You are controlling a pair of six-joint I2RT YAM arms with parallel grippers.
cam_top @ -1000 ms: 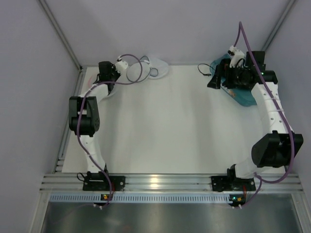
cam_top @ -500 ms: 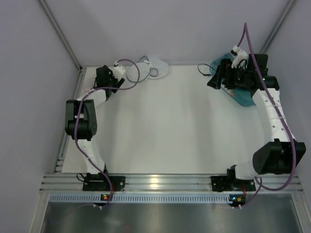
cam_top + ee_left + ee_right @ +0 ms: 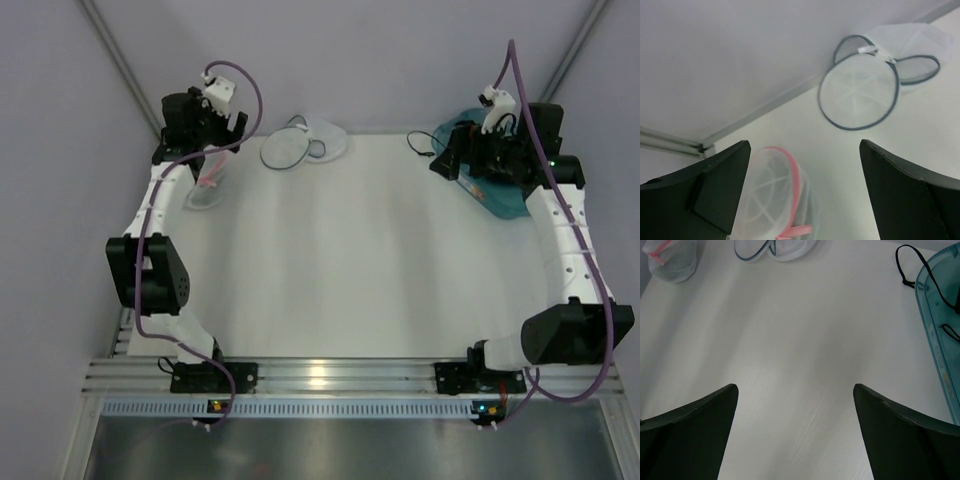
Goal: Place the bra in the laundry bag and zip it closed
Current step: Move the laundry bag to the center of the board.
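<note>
Top view, laundry bag (image 3: 295, 148) is seen well left of teal bin (image 3: 500, 200), bra (image 3: 418, 146) strap is draped beside that bin, left wrist, left gripper (image 3: 805, 145) jaws are held apart, right wrist, right gripper (image 3: 795, 387) jaws are spread wide left of the bin.

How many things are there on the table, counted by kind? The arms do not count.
Mesh bags: 2, the grey-rimmed bag and the pink-rimmed bag
Bins: 1, the teal bin
Bras: 1, the black bra, only its straps visible
Total: 4
</note>
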